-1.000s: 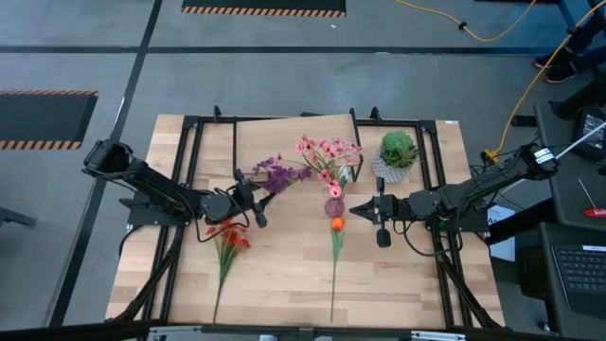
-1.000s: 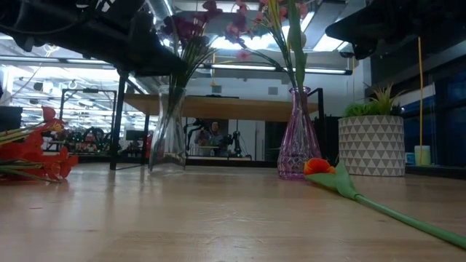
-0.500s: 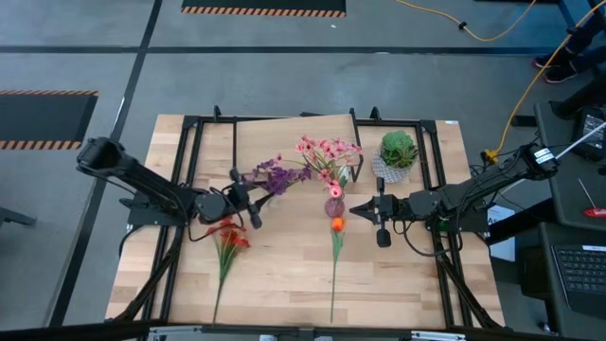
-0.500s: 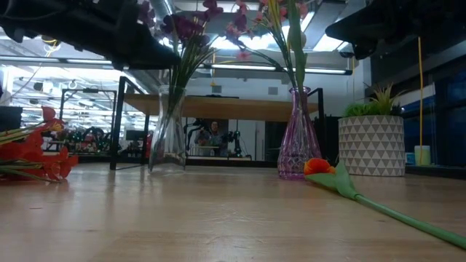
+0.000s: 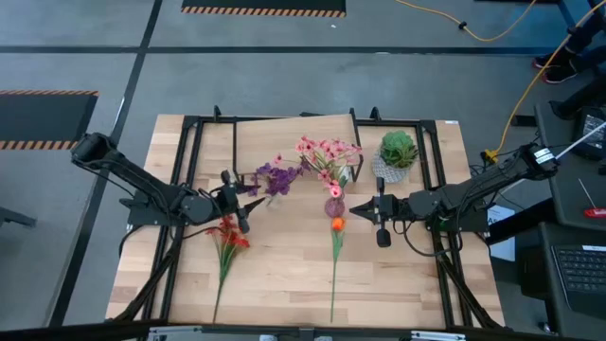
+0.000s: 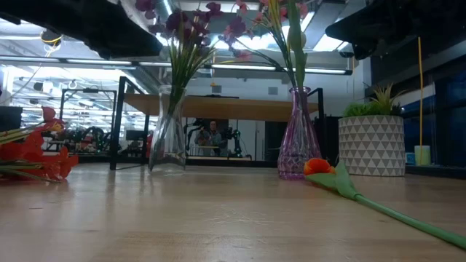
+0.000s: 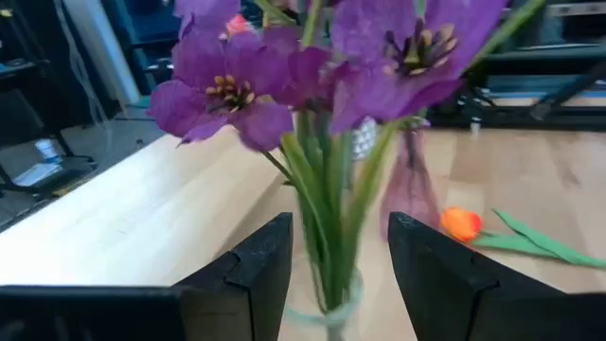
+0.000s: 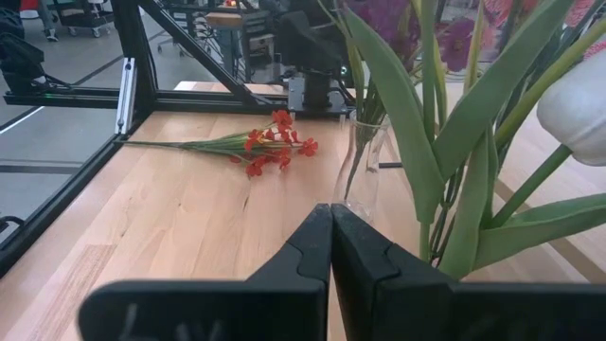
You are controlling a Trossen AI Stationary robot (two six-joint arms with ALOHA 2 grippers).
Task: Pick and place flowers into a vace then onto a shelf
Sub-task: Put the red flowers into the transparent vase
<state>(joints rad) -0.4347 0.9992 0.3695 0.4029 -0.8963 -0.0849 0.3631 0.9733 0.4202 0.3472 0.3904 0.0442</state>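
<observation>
From the high view, the purple vase (image 5: 334, 206) is sitting mid-worktop (image 5: 284, 275) and it's the handy reference here. It's holding the pink flowers (image 5: 328, 152). The purple flowers (image 5: 276, 177) are standing in a clear vase just off to its left-arm side, and the left tool (image 5: 234, 200) is hovering beside that bunch, a bit further out. The red flowers (image 5: 228, 234) are lying flat on the worktop below the left tool. The orange flower (image 5: 336, 224) is lying right at the purple vase's foot, stem trailing toward the near edge. The right tool (image 5: 380, 222) is waiting on the vase's other side, close by. The potted plant (image 5: 399, 150) is sitting behind it.

Low view: the clear vase (image 6: 170, 131) and purple vase are both standing upright on the worktop, with the shelf (image 6: 240, 107) behind them and nothing on it as far as it shows.

Left wrist view: the left tool's fingers (image 7: 260, 270) are spread apart, with the purple stems and the clear vase's rim showing between them but not touching.

Right wrist view: the right tool's fingers (image 8: 308, 251) are pressed together, gripping nothing, pointing at the clear vase with the red flowers beyond.
</observation>
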